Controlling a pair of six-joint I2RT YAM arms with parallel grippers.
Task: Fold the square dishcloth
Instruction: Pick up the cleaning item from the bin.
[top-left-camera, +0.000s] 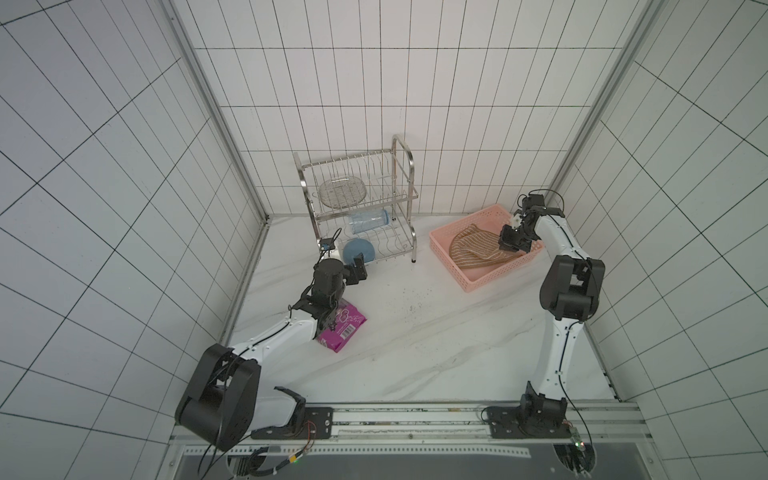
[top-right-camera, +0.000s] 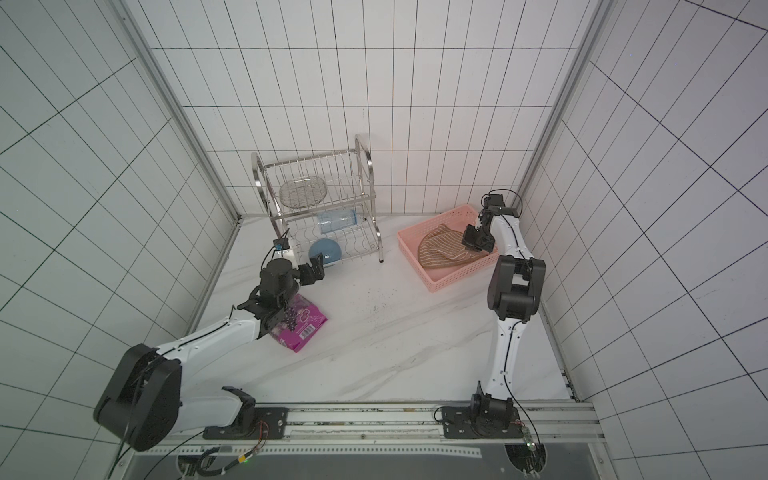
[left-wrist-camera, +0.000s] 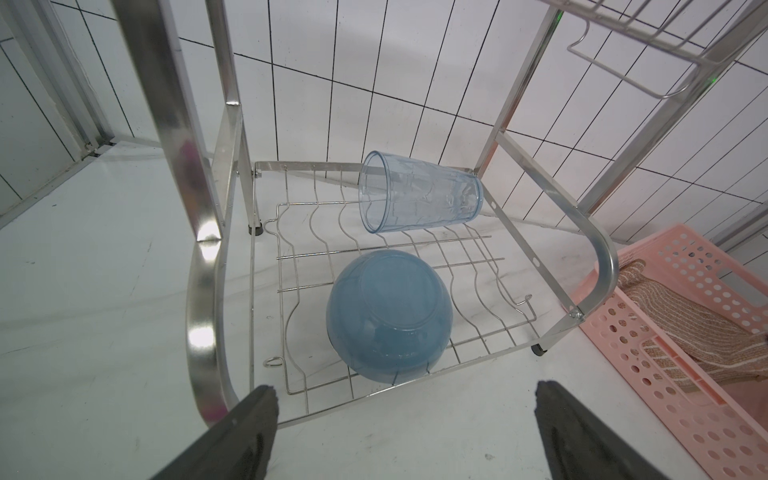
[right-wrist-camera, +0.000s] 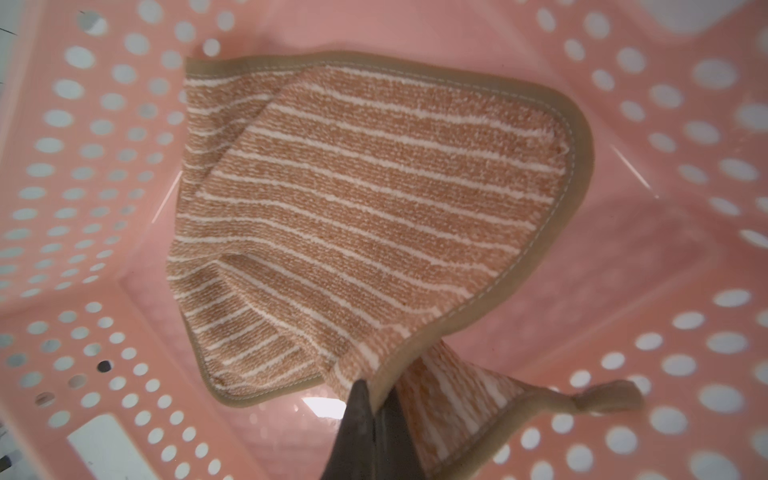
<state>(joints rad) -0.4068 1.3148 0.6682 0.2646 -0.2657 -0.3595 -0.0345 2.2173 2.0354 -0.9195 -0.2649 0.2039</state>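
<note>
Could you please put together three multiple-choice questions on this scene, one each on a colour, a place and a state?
1. The bowl on the dish rack's lower shelf is:
A blue
B red
C white

2. The square dishcloth lies:
A on the dish rack's upper shelf
B under the bowl
C in the pink basket

3. The right gripper is:
A open above the dishcloth
B shut on the dishcloth's edge
C shut on the basket's rim

Answers:
1 A: the left wrist view shows the bowl's blue underside.
2 C: both top views show the cloth within the basket's walls.
3 B: in the right wrist view the jaws are closed on the brown edging near the loop corner.
</note>
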